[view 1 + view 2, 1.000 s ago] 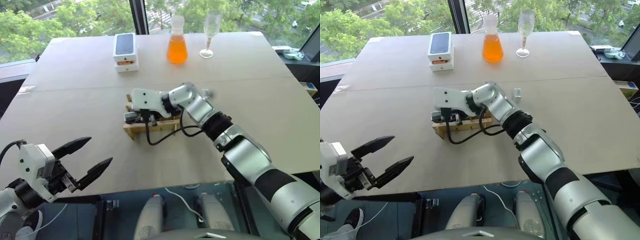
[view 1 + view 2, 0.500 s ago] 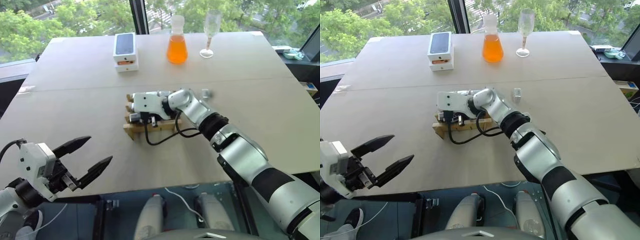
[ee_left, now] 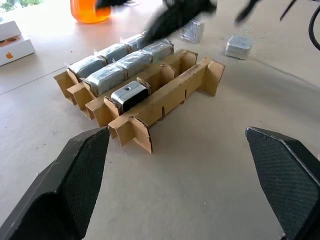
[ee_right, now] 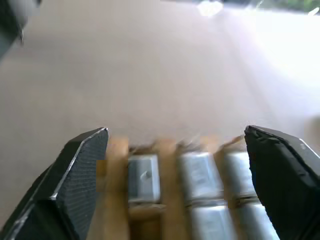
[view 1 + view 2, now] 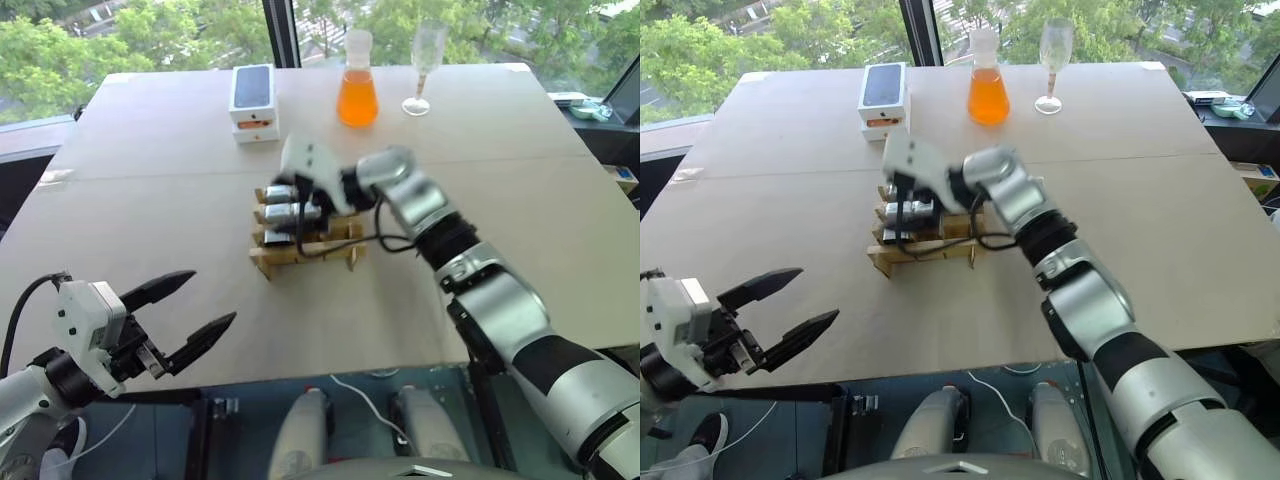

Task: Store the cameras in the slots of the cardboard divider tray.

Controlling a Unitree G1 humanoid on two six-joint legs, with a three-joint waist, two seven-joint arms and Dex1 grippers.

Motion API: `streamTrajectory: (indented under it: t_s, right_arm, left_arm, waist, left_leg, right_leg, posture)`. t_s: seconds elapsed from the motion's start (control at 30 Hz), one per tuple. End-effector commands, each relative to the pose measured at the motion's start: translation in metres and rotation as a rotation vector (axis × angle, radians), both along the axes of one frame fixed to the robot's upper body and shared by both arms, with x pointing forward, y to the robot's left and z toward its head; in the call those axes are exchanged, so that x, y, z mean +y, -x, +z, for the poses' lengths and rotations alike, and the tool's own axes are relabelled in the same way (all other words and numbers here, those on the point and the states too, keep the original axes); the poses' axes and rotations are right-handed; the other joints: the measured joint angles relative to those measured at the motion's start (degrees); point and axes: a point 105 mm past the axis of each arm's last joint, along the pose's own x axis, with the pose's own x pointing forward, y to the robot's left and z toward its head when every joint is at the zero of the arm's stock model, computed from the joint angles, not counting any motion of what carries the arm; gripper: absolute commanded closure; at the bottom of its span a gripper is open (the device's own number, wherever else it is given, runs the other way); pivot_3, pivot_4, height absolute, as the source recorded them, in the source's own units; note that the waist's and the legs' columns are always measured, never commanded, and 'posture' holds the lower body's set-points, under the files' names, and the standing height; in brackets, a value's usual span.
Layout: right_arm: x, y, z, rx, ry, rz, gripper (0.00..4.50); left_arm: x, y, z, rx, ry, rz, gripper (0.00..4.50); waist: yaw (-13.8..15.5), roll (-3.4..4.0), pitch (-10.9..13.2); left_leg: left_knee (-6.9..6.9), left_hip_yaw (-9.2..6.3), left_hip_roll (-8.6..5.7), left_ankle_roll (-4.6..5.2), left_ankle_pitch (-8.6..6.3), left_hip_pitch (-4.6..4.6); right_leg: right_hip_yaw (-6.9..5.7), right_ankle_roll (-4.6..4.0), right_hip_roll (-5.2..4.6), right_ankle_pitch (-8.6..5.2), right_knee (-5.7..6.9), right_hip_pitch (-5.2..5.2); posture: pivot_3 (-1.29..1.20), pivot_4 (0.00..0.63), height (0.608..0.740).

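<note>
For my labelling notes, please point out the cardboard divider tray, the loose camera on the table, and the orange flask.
cardboard divider tray [image 3: 165, 100], left wrist view, on its front cardboard strip.
loose camera [image 3: 238, 46], left wrist view, on its top face.
orange flask [image 5: 357, 98], left eye view, on its orange belly.

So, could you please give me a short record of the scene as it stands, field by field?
tray: cardboard divider tray on the table, near its middle
stored: several cameras sit in its slots
loose: one camera lies on the table beside the tray
right tool: open, above the tray, holding nothing
left tool: open, near the table's front edge
</note>
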Motion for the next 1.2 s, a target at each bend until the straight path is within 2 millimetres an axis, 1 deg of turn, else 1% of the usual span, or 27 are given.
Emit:
streamTrajectory:
  t_s: [0.03,0.07,0.13,0.23,0.27,0.33,0.37,0.4,0.47,0.57,0.8,1.1,1.2]
  right_arm:
    - [-0.056,-0.001,0.010,-0.017,-0.141,-0.167,0.05]
    - [-0.074,-0.002,0.006,-0.029,-0.154,-0.244,0.05]
    - [-0.111,0.001,-0.013,0.002,-0.205,-0.412,0.05]
    - [-0.158,0.010,-0.044,-0.039,-0.238,-0.699,0.05]
    - [-0.166,0.013,-0.050,-0.054,-0.238,-0.758,0.05]
    - [-0.192,0.021,-0.067,-0.008,-0.295,-0.970,0.05]
    - [-0.198,0.026,-0.078,0.007,-0.286,-1.035,0.05]
    - [-0.200,0.032,-0.088,0.020,-0.272,-1.072,0.05]
    - [-0.198,0.038,-0.100,0.054,-0.262,-1.097,0.05]
    - [-0.192,0.040,-0.113,0.123,-0.268,-1.124,0.05]
    - [-0.187,0.035,-0.122,0.172,-0.293,-1.153,0.05]
    - [-0.180,0.031,-0.145,0.235,-0.254,-1.147,0.05]
    - [-0.178,0.029,-0.143,0.222,-0.270,-1.135,0.83]
  left_arm:
    - [-0.007,-0.006,0.003,-0.010,-0.002,-0.049,0.00]
    - [-0.009,-0.007,0.003,-0.007,-0.002,-0.062,0.00]
    - [-0.012,-0.014,0.001,-0.002,-0.006,-0.098,0.00]
    - [-0.016,-0.026,0.004,-0.007,-0.004,-0.156,0.00]
    - [-0.017,-0.028,0.004,-0.006,-0.004,-0.171,0.00]
    - [-0.022,-0.036,0.004,-0.005,-0.013,-0.222,0.00]
    - [-0.024,-0.040,0.005,-0.008,-0.015,-0.241,0.00]
    - [-0.025,-0.045,0.007,-0.012,-0.016,-0.256,0.00]
    - [-0.026,-0.051,0.008,-0.014,-0.019,-0.281,0.00]
    - [-0.028,-0.058,0.009,-0.017,-0.028,-0.315,0.00]
    - [-0.027,-0.064,0.009,-0.020,-0.037,-0.340,0.00]
    - [-0.026,-0.062,0.008,-0.024,-0.038,-0.330,0.00]
    - [-0.026,-0.061,0.007,-0.025,-0.035,-0.326,0.00]
  waist:
    - [0.40,-0.04,-0.03]
    - [0.75,-0.08,-0.08]
    - [1.24,-0.07,-0.07]
    - [1.25,-0.04,-0.05]
    - [1.08,-0.01,-0.04]
    - [0.43,0.02,-0.03]
    - [-0.06,0.03,-0.03]
    - [-0.13,0.05,-0.04]
    - [-0.48,0.04,-0.04]
    - [-0.76,0.04,-0.04]
    - [-0.17,0.02,-0.05]
    - [-0.19,0.02,-0.05]
    - [-0.19,0.01,-0.06]
  left_leg:
    - [0.07,-0.09,-0.01,0.00,0.00,-0.10]
    - [0.11,-0.14,-0.03,0.00,0.00,-0.19]
    - [0.14,-0.12,-0.15,0.01,0.00,-0.27]
    - [0.18,-0.05,-0.19,0.02,0.00,-0.27]
    - [0.20,-0.02,-0.15,0.02,0.00,-0.26]
    - [0.19,0.14,-0.05,0.02,0.00,-0.18]
    - [0.20,0.11,-0.02,0.02,0.01,-0.16]
    - [0.22,0.13,0.00,0.01,0.01,-0.14]
    - [0.27,0.16,0.06,-0.03,0.04,-0.11]
    - [0.33,0.25,0.08,-0.05,0.07,-0.03]
    - [0.39,0.19,0.16,-0.07,0.09,-0.15]
    - [0.37,0.18,0.14,-0.06,0.08,-0.16]
    - [0.38,0.18,0.15,-0.06,0.08,-0.14]
  right_leg:
    - [-0.10,0.00,-0.03,0.00,-0.01,-0.02]
    - [-0.14,0.00,-0.05,0.00,-0.05,-0.03]
    - [-0.13,0.02,-0.15,0.01,-0.08,-0.04]
    - [-0.08,0.02,-0.15,0.01,0.00,-0.07]
    - [-0.05,0.02,-0.07,0.01,0.04,-0.08]
    - [0.11,0.02,0.11,0.01,0.10,-0.12]
    - [0.11,0.02,0.20,0.01,0.14,-0.12]
    - [0.14,0.02,0.29,0.01,0.15,-0.12]
    - [0.16,0.02,0.43,0.01,0.17,-0.12]
    - [0.29,0.01,0.50,0.04,0.20,-0.12]
    - [0.23,-0.01,0.45,0.06,0.13,-0.12]
    - [0.21,-0.01,0.36,0.06,0.14,-0.12]
    - [0.21,-0.01,0.40,0.06,0.15,-0.11]
  posture:
    - [0.00,0.150,0.740]
    - [0.00,0.150,0.740]
    - [0.00,0.150,0.740]
    - [0.00,0.150,0.740]
    - [0.00,0.150,0.740]
    - [0.00,0.150,0.740]
    - [0.00,0.150,0.740]
    - [0.00,0.150,0.740]
    - [0.00,0.150,0.740]
    - [0.00,0.150,0.740]
    - [0.00,0.150,0.740]
    - [0.00,0.150,0.740]
    - [0.00,0.150,0.740]
